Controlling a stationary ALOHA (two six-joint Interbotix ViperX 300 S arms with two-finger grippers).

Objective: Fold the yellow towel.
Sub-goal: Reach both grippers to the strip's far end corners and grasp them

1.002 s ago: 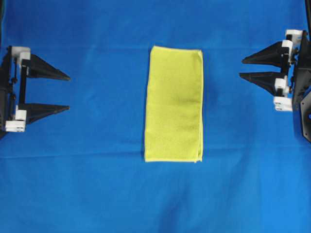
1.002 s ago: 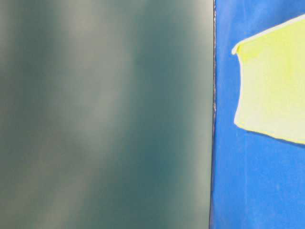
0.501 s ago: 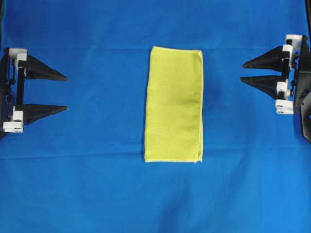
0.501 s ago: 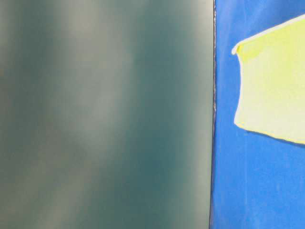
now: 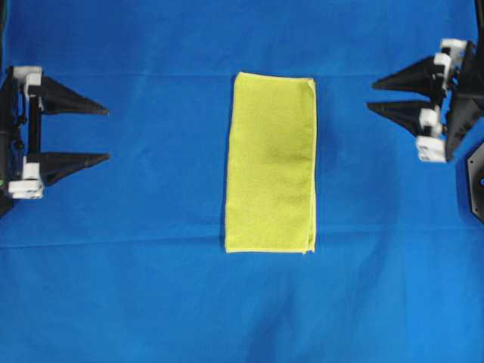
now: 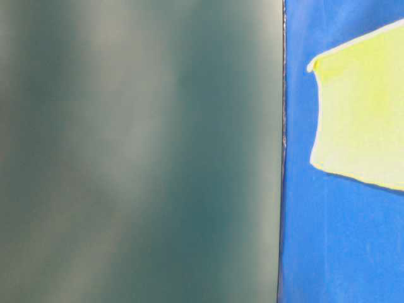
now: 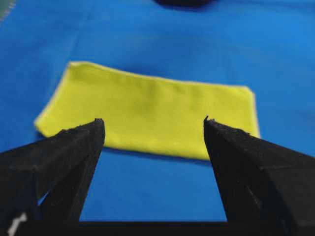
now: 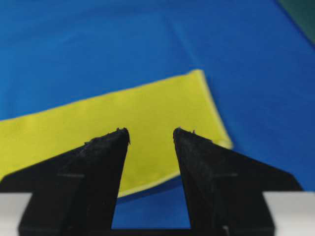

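The yellow towel (image 5: 271, 162) lies flat in the middle of the blue cloth as a tall narrow rectangle, doubled over, with paler hems along its right and bottom edges. It also shows as the towel (image 7: 147, 115) in the left wrist view, the towel (image 8: 108, 128) in the right wrist view and the towel (image 6: 363, 113) in the table-level view. My left gripper (image 5: 106, 134) hovers at the far left, open, nothing between its fingers. My right gripper (image 5: 370, 96) hovers at the far right, level with the towel's upper part, open and empty. Both stand well apart from the towel.
A large blue cloth (image 5: 151, 287) covers the whole work surface. In the table-level view a blurred dark green surface (image 6: 139, 151) fills the left two thirds of the frame.
My right gripper has shifted up the overhead view and tilted slightly. My left gripper has shifted a little up the view. The towel has not moved.
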